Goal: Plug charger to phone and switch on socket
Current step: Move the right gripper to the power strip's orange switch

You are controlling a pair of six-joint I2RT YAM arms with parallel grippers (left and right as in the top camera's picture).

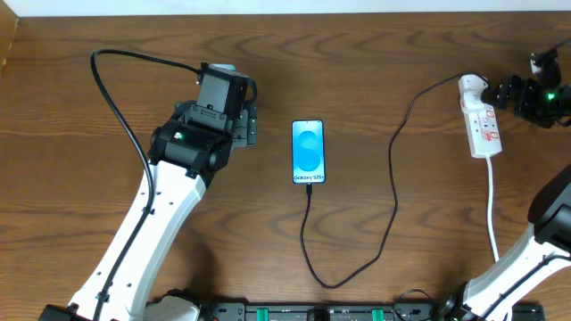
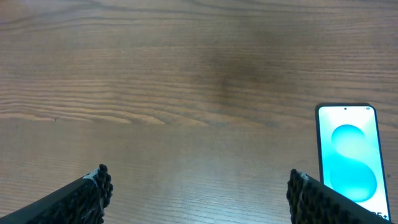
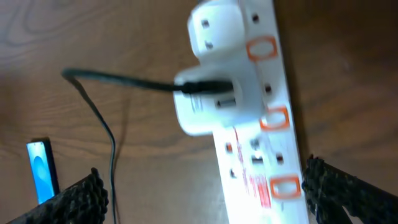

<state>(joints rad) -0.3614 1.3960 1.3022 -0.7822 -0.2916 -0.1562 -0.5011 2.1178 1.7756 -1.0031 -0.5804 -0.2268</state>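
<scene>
We see a brown wooden tabletop (image 1: 401,53) filling the overhead view. The left arm (image 1: 152,223) rises from the lower left toward the upper middle, and its pincer (image 2: 199,183) is spread wide over bare wood, pinching nothing; in the left wrist view the phone sits at the right edge, just beyond the right-hand fingertip (image 2: 311,199). The right arm (image 1: 553,223) climbs the right edge of the frame, and its pincer (image 3: 204,180) is also spread wide and empty, hovering over the socket (image 1: 483,125) — a white strip lying lengthwise at the upper right, its white cord running down toward the lower right. The phone (image 1: 308,152) lies flat at the centre of the frame, blue screen up, well apart from the socket. The charger (image 1: 393,178) meets the phone's lower edge, loops down toward the bottom of the frame, then rises to the socket's top end — there, in the right wrist view, its black plug (image 3: 205,87) sits in a white adapter (image 3: 214,37) on the strip.
</scene>
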